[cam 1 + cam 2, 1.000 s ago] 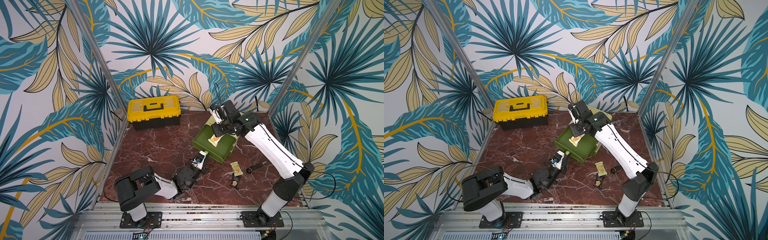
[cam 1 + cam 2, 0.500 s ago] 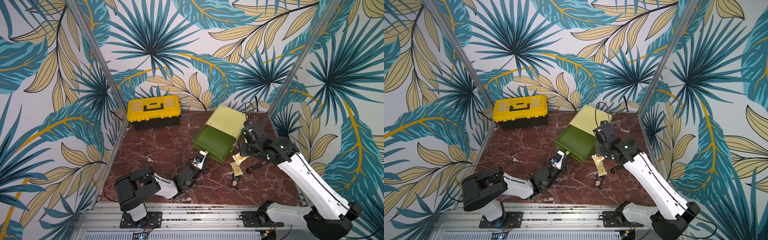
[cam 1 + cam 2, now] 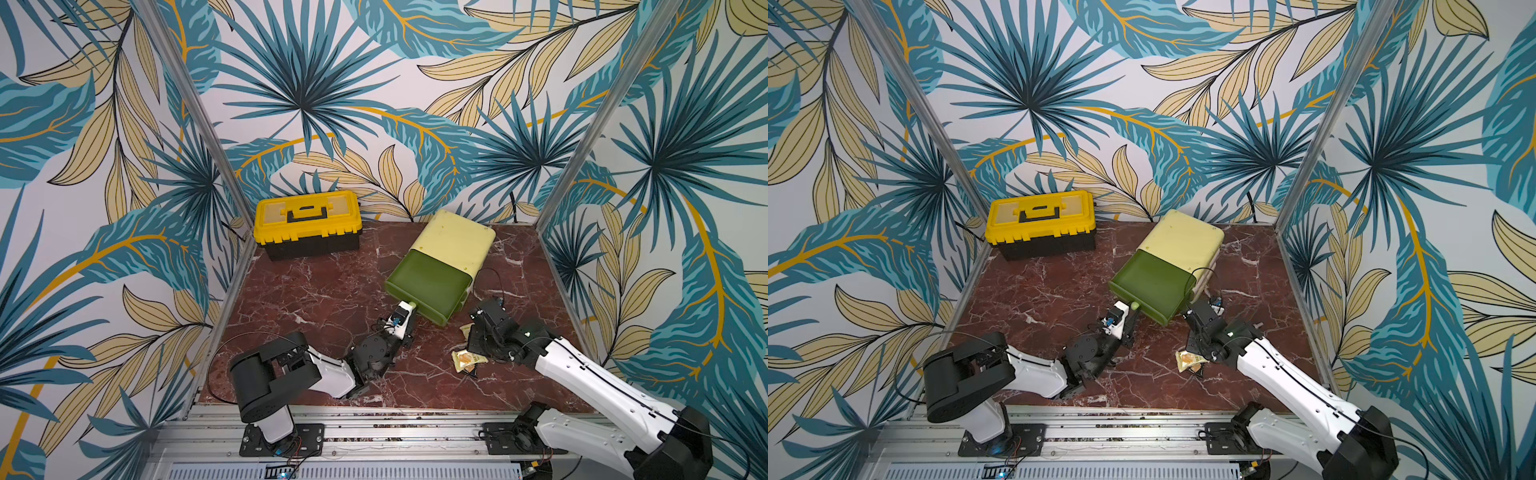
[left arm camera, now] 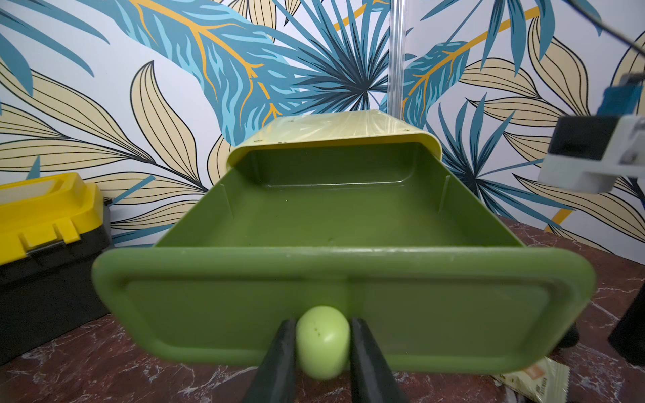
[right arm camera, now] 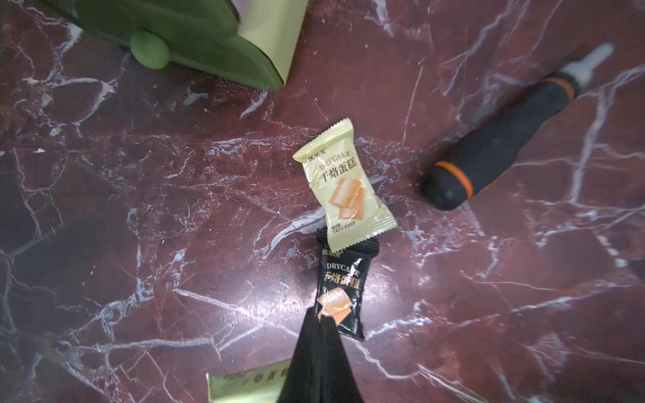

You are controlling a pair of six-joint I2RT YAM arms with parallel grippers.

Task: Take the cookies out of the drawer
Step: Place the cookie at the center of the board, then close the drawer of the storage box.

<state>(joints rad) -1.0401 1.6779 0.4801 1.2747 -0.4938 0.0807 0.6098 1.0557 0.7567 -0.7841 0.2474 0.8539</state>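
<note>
On a red-brown marble table (image 3: pixel 316 299) walled with palm-leaf wallpaper, 2 robot arms work beside a pale yellow cabinet (image 3: pixel 457 241); its dark green drawer (image 3: pixel 428 286) is pulled out toward the front. The left arm (image 3: pixel 332 370) lies low, stretched along the table from its front-left base; its forearm is almost flat and its wrist reaches the drawer front. The left gripper (image 4: pixel 323 322) pinches the drawer's pale green knob (image 4: pixel 323 345) between 2 black fingers. The right arm (image 3: pixel 582 374) slopes down from its front-right base to the table just right of the drawer; its wrist is bent so the right gripper (image 5: pixel 323 315) points downward. Its fingers are pressed together, tips over a black packet (image 5: pixel 340 279); they do not touch it. 2 cookies (image 3: pixel 467 359) lie on the table outside the drawer; 1 pale yellow packet (image 5: pixel 343 188) overlaps the black packet's end, and another pale packet (image 5: pixel 244 385) is held in the air between the right gripper's fingers. A black-handled screwdriver (image 5: pixel 488 146) lies near them; a yellow toolbox (image 3: pixel 306 224) stands at the back left.
</note>
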